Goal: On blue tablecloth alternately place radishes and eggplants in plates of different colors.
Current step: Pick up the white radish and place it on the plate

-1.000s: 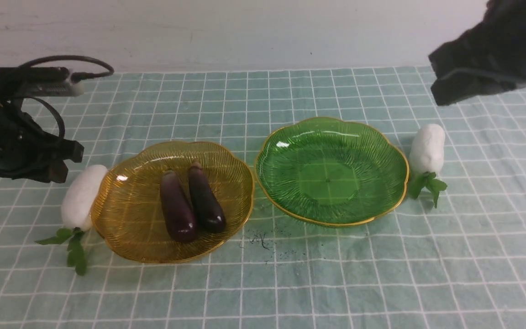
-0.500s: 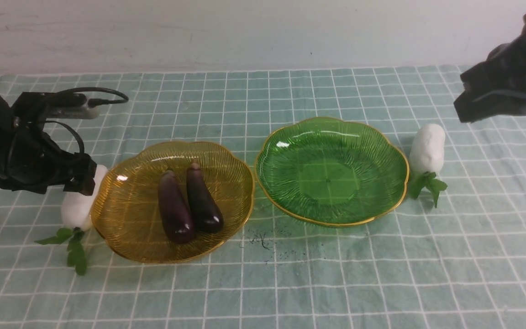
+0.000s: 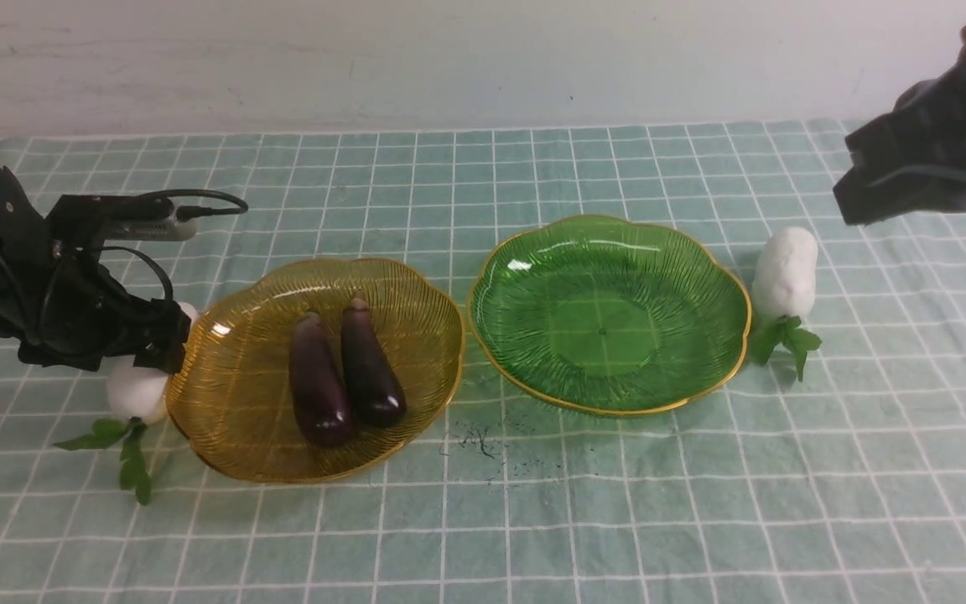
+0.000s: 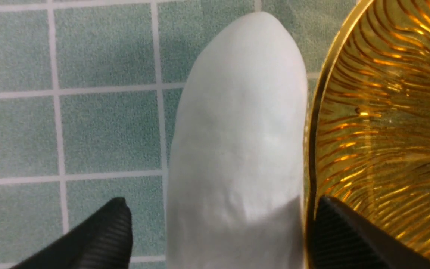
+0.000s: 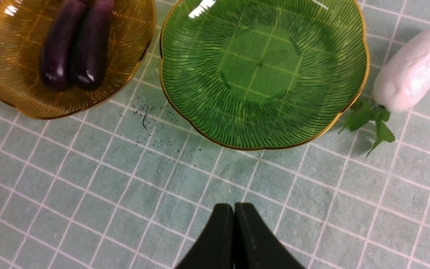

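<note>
Your left fingers (image 4: pixel 106 231) are spread wide and straddle the thick end of the left radish (image 4: pixel 237 130); whether they touch it, you cannot tell. That radish lies on the blue tablecloth (image 4: pixel 99 127), hard against the rim of the amber plate (image 4: pixel 368 112). Both eggplants (image 3: pixel 345 377) lie side by side in that plate. Your right fingers (image 5: pixel 222 235) are pressed together and hold nothing, well apart from the right radish (image 5: pixel 409 71), which lies just beside the green plate (image 5: pixel 200 112).
</note>
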Robot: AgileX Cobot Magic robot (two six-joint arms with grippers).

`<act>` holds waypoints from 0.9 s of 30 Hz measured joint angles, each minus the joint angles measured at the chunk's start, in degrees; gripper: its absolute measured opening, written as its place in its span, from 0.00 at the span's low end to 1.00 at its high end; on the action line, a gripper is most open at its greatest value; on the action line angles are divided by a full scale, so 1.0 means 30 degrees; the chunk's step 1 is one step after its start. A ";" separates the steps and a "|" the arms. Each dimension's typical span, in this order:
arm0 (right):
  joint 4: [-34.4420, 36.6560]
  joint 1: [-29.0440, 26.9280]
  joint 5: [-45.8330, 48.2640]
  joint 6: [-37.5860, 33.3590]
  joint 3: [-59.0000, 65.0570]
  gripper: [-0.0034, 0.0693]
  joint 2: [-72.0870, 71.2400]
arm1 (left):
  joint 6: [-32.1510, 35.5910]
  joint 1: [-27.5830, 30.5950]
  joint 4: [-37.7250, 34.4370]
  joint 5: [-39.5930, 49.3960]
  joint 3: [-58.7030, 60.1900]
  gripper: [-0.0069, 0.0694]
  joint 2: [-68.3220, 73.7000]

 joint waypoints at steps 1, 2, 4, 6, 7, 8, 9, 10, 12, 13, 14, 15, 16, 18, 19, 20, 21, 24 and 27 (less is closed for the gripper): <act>0.0000 0.0000 0.0000 0.0000 0.0000 0.03 0.0000 | -0.0025 0.0000 0.0000 -0.0024 0.0000 0.86 0.0022; 0.0000 0.0000 0.0000 0.0000 0.0000 0.03 0.0000 | -0.0040 0.0000 0.0000 -0.0072 0.0000 0.85 0.0022; 0.0000 0.0000 0.0000 0.0000 0.0000 0.03 0.0000 | -0.0040 0.0000 0.0000 -0.0075 0.0000 0.83 0.0022; 0.0000 0.0000 0.0000 0.0000 0.0000 0.03 0.0000 | -0.0040 0.0000 -0.0019 -0.0075 0.0000 0.80 0.0040; 0.0000 0.0000 0.0000 0.0000 0.0000 0.03 0.0000 | -0.0040 0.0000 -0.0019 -0.0075 0.0000 0.79 0.0040; -0.0017 0.0000 0.0000 0.0000 0.0000 0.03 0.0000 | -0.0040 0.0000 -0.0033 -0.0075 0.0000 0.76 0.0040; -0.0017 0.0000 0.0000 0.0000 0.0000 0.03 0.0000 | -0.0040 0.0000 -0.0033 -0.0075 -0.0020 0.76 0.0040; -0.0036 0.0000 0.0000 0.0000 0.0000 0.03 0.0000 | -0.0040 0.0000 0.0003 -0.0075 -0.0115 0.72 0.0040; -0.0036 0.0000 0.0000 0.0000 0.0000 0.03 0.0000 | -0.0040 0.0000 0.0072 -0.0075 -0.0254 0.70 0.0040; -0.0036 0.0000 0.0000 0.0000 0.0000 0.03 0.0000 | -0.0040 0.0000 0.0118 -0.0075 -0.0280 0.70 0.0040; -0.0036 0.0000 0.0000 0.0000 0.0000 0.03 0.0000 | -0.0040 0.0000 0.0203 -0.0075 -0.0332 0.70 0.0040; -0.0036 0.0000 0.0000 0.0000 0.0000 0.03 0.0000 | -0.0040 0.0000 0.0322 -0.0075 -0.0388 0.70 0.0040; -0.0036 0.0000 0.0000 0.0000 0.0000 0.03 0.0000 | -0.0040 0.0000 0.0380 -0.0075 -0.0396 0.69 0.0040; -0.0036 0.0000 0.0000 0.0000 0.0000 0.03 0.0000 | -0.0040 0.0000 0.0667 0.0029 -0.0572 0.69 0.0040; -0.0036 0.0000 0.0000 0.0000 0.0000 0.03 0.0000 | -0.0040 0.0000 0.0827 0.0090 -0.0712 0.69 0.0040; -0.0053 0.0000 0.0000 0.0000 0.0000 0.03 0.0000 | -0.0040 0.0000 0.0925 0.0112 -0.0842 0.69 0.0040; -0.0053 0.0000 0.0000 0.0000 0.0000 0.03 0.0000 | -0.0040 0.0000 0.0971 0.0173 -0.0949 0.69 0.0040; -0.0053 0.0000 0.0000 0.0000 0.0000 0.03 0.0000 | -0.0040 0.0000 0.1020 0.0199 -0.1223 0.69 0.0040; -0.0053 0.0000 0.0000 0.0000 0.0000 0.03 0.0000 | -0.0280 0.0000 0.1020 0.0199 -0.1346 0.69 0.0040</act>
